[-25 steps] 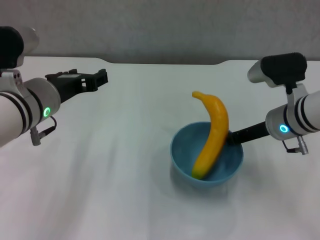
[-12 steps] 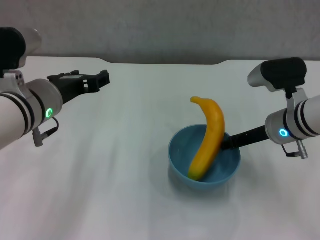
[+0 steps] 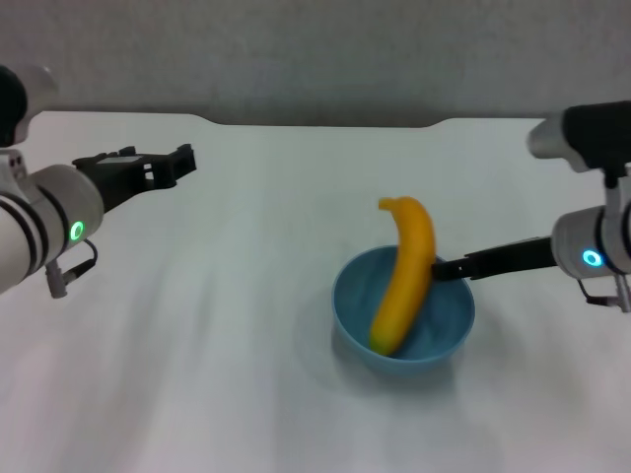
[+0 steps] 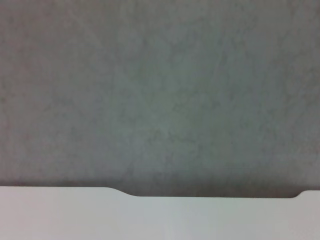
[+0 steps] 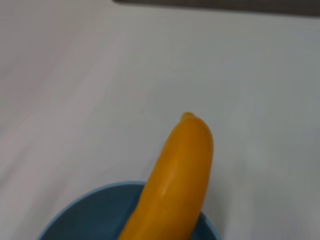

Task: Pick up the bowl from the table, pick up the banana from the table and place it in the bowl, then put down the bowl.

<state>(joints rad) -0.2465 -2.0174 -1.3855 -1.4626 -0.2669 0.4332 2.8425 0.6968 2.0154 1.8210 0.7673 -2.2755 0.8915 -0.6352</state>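
The light blue bowl (image 3: 434, 330) sits on the white table (image 3: 227, 325), right of centre. The yellow-orange banana (image 3: 404, 281) stands in it, lower end on the bowl's floor, upper end leaning over the far rim. My right gripper (image 3: 444, 268) reaches in from the right and is opening at the bowl's far right rim, just behind the banana. The right wrist view shows the banana (image 5: 175, 175) close up, rising out of the bowl (image 5: 90, 215). My left gripper (image 3: 182, 163) is open and empty, held above the table at far left.
The table's far edge with its shallow notch (image 3: 325, 123) meets a grey wall (image 3: 315, 49). The left wrist view shows only that wall (image 4: 160, 90) and the table's far edge (image 4: 150, 220).
The bowl has barely moved, and the banana in it has come slightly lower. The right arm's body has moved right while its gripper stays at the rim. The left arm has drawn back left.
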